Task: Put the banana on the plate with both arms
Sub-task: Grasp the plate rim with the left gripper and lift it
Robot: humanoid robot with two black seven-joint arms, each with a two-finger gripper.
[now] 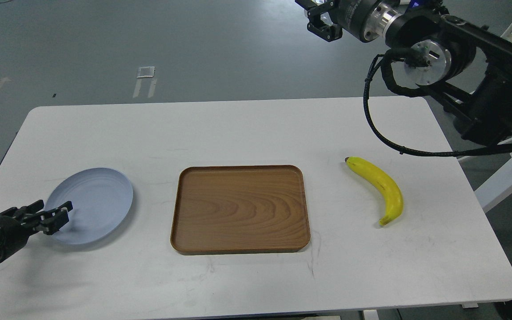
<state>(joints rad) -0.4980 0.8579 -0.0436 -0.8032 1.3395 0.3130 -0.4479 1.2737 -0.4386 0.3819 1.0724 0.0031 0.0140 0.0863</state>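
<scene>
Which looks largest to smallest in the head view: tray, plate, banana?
1. The wooden tray, clearly the biggest.
2. The plate, round, much smaller in area than the tray.
3. The banana, smallest in area; its length looks roughly like the plate's width, so by length alone those two are too close to rank.

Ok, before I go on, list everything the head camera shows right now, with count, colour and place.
Round pale blue-grey plate: one, left part of the table, lying flat.
Rectangular brown wooden tray: one, middle of the table, nothing in it.
Curved yellow banana: one, dark tip at its far end, right of the tray, on the bare table top.
White table: one, rounded corners, carries all three things.
Grey floor: beyond the table, with pale tape marks.
Left gripper: one, black, low at the plate's left rim; whether it grips the rim cannot be told.
Right gripper: one, black, raised beyond the table's far edge, far from the banana.
</scene>
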